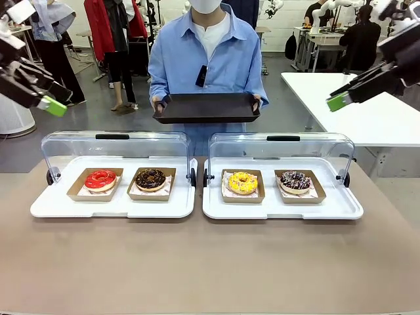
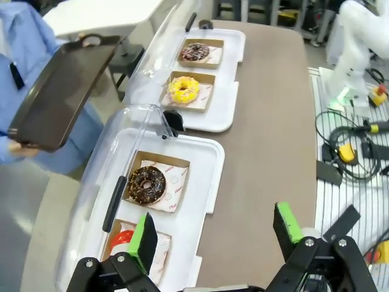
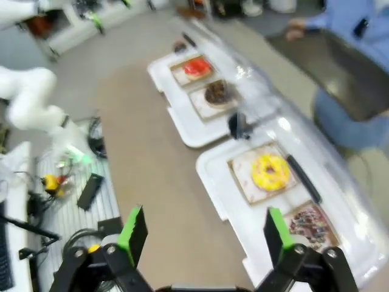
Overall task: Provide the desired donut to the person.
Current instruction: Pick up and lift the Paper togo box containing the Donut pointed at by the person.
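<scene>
Step one, nothing picked: your left pincer (image 2: pixel 216 228) and right pincer (image 3: pixel 203 226) both hang spread, empty. Four donuts (image 1: pixel 241 182) line the desk (image 1: pixel 210 262) from 9 to 3 o'clock; the person (image 1: pixel 207 59) at 12 holds a tray (image 1: pixel 207 108). Next: learn which one's wanted.

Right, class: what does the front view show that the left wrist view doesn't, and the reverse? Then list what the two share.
The front view adds the robot's right hand, raised at the picture's right edge, and bystanders behind the person. The left wrist view adds cables and a yellow device beside the table, plus a look along the left hand, its fingers wide apart. Shared: the person's dark tray, the white lidded trays, left and right, and the red donut, chocolate donut, yellow donut and sprinkled donut.
</scene>
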You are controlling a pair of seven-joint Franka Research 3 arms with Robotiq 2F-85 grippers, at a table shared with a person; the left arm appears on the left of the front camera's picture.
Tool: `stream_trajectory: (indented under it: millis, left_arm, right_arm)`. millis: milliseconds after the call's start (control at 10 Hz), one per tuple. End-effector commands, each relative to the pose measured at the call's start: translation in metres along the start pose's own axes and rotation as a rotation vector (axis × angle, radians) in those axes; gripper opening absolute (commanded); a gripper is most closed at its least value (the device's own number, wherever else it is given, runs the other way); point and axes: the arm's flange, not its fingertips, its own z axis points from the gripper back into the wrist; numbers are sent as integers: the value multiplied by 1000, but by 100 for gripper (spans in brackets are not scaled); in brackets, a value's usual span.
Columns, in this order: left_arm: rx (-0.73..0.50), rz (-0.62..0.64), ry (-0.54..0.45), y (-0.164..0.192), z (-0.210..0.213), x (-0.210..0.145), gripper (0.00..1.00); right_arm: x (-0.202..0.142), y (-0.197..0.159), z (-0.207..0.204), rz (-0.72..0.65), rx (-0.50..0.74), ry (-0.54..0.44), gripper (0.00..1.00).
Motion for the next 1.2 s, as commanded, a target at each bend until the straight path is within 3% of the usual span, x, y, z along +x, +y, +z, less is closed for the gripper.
stream_trajectory:
  millis: [0,500,700,800,900,1000,1100]
  left_arm:
    - [-31,-24,-39,16,21,-26,100]
    - [-11,-49,-11,12,54,-85,100]
    - [-4,-26,22,8,57,-99,100]
    - [-10,-25,-11,12,58,-89,100]
    - [-10,-25,-11,12,58,-89,100]
    - [-10,-25,-11,12,58,-89,100]
    - [-5,-14,7,11,60,-94,100]
  right_arm:
    - [-13,-23,14,47,123,-54,100]
    - [-61,-27,46,135,85,98,100]
    - [-71,-31,50,127,84,99,100]
    - [-62,-21,44,78,-11,77,100]
    - [-70,-30,51,107,81,88,100]
    - [-69,-30,54,103,53,92,100]
    - [-63,-24,59,183,159,30,100]
